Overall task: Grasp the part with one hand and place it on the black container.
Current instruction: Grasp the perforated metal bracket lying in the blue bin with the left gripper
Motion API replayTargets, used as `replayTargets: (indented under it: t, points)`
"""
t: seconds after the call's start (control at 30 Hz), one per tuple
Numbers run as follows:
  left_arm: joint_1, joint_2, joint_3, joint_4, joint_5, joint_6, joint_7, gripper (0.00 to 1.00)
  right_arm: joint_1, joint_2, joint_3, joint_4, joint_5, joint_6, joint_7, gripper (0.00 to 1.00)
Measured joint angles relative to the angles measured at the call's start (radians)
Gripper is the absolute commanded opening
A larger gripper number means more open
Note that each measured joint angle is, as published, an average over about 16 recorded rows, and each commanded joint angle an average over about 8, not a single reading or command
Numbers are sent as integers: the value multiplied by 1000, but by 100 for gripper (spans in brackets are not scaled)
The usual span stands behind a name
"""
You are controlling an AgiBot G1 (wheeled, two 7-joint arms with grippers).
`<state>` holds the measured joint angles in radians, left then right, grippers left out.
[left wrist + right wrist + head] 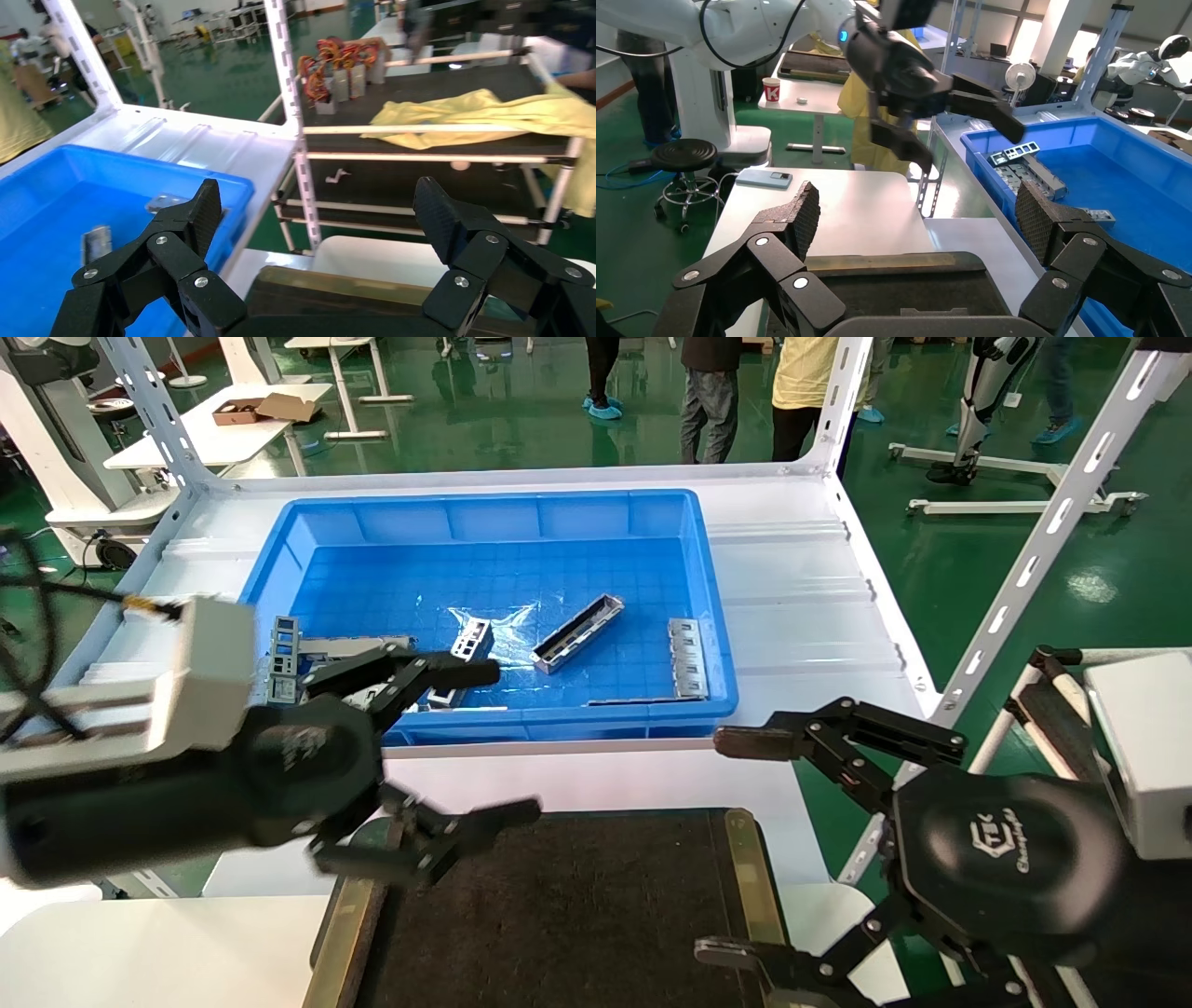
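A: Where's the part (577, 632)?

B: Lying on the floor of the blue bin (484, 514), roughly centre, slanted with its open boxy end toward far right. Nothing touching it.

A: Left gripper (491, 744)?

B: Hovering over the bin's near-left rim and the white table (615, 775), fingers spread wide, empty. The part sits to the right of it and farther off, clear of both fingers. One fingertip (475, 671) reaches over the middle of the bin's near side, the other (507, 814) hangs above the far-left edge of the black container (577, 905).

A: Right gripper (731, 845)?

B: Near right, at the container's right side, also spread wide and holding nothing. The part is well apart from it, far and to the left.

A: Other stuff in the bin?

B: Ladder-like strip (284, 658) at near left, slotted plate (687, 657) at the right, a small bracket (471, 638) just left of the part.

A: Container?

B: Near edge of the table, brass strip (748, 877) along its right side.
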<state>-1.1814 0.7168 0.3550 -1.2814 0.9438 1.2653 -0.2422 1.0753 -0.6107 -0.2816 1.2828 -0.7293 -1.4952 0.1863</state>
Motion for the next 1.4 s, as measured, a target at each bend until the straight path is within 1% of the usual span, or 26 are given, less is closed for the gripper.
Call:
replayTargets:
  t: [0.17, 0.33, 0.63, 0.83, 1.0, 1.13, 1.3, 1.33, 1.37, 1.4]
  points:
    - [-55, 61, 40, 30, 87, -77, -40, 100, 0, 0, 0, 0, 0, 0, 0, 100]
    - [-119, 142, 86, 94, 182, -162, -80, 100, 0, 0, -1, 0, 1, 0, 0, 100]
    - [-238, 326, 163, 295, 345, -328, -112, 100, 0, 1, -1, 0, 1, 1, -1, 100]
    - [-314, 451, 202, 478, 428, -423, -95, 100, 0, 1, -2, 0, 1, 1, -1, 100]
    - [-367, 538, 223, 633, 472, -485, -61, 100, 0, 1, -2, 0, 2, 1, -1, 100]
    - [-400, 587, 236, 739, 488, -515, -34, 100, 1, 1, -3, 0, 2, 1, -1, 100]
    - [-423, 622, 252, 834, 491, -542, -6, 100, 1, 1, -3, 0, 2, 1, -1, 100]
    - [-425, 626, 255, 848, 490, -547, -1, 100, 1, 1, -3, 0, 2, 1, -1, 99]
    - [-427, 630, 259, 861, 488, -551, 3, 100, 1, 1, -3, 0, 2, 1, -2, 92]
    - [-428, 633, 263, 871, 486, -555, 6, 92, 1, 1, -3, 0, 2, 1, -2, 79]
